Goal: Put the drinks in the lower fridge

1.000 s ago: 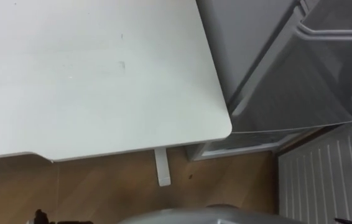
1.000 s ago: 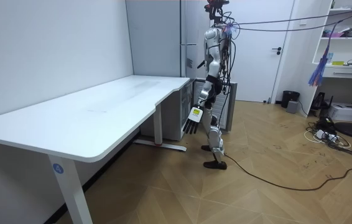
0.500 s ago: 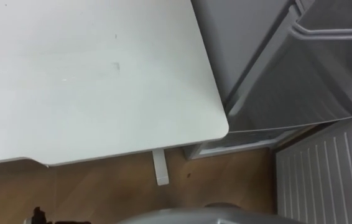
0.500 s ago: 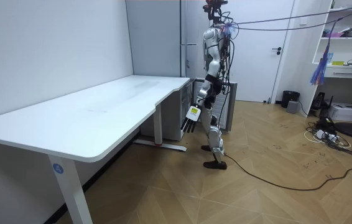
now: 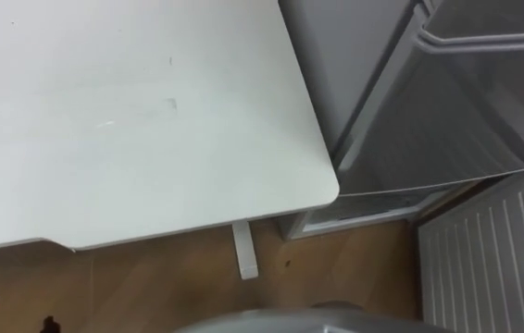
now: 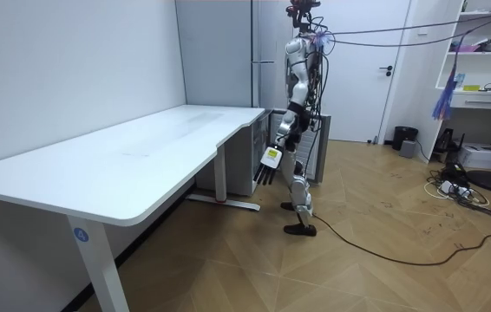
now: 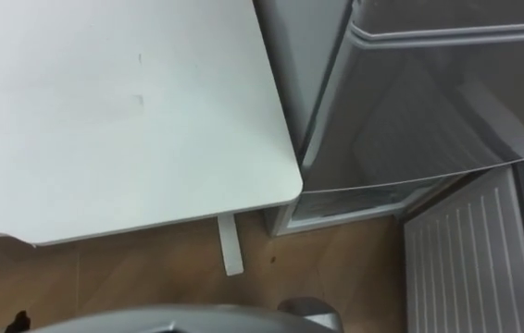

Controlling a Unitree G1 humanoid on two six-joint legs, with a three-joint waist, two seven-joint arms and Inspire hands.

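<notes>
No drink shows on the desk or at the fridge. I stand at the far end of the white desk (image 5: 132,120), facing the grey fridge (image 5: 447,120) beside it. The lower compartment is open, and its door (image 5: 484,250) with a white ribbed inner side swings out at the lower right. In the room view my left hand (image 6: 267,165) hangs beside my thigh with straight fingers pointing down and holds nothing.
The desk's rounded corner (image 5: 327,190) reaches close to the fridge front, with its white leg foot (image 5: 243,250) on the wooden floor below. A white room door (image 6: 393,65) and shelves (image 6: 480,52) stand at the room view's right, past open floor.
The eye view has shifted slightly. A dark shape at its right edge one second ago is gone. My left hand hardly moved.
</notes>
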